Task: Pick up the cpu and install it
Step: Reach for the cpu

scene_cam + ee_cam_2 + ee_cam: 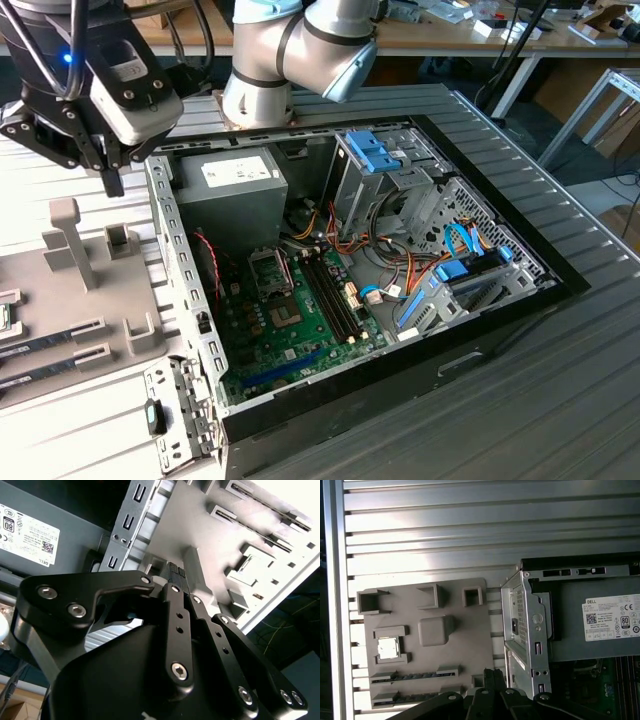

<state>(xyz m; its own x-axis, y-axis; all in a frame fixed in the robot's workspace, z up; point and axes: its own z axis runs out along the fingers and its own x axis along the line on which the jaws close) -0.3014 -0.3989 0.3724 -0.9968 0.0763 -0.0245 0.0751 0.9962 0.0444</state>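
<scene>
Hand [112, 182] hangs over the grey tray [465, 640], fingers together, holding nothing. The cpu [388, 647] sits in its tray pocket, untouched. I judge pick-up not started; grabbing needs fingers apart.

The table [470, 530] is ribbed grey metal with a soft brushed sheen. The parts tray [455, 650] on it looks like matt grey plastic. The cpu [388, 647] has a bright metal top. The computer case [520, 610] frame is bare, dull-silver sheet metal, and its grey power supply [570, 645] carries a white paper label. The pincer [176, 572] is matt black metal with shiny screw heads.
</scene>
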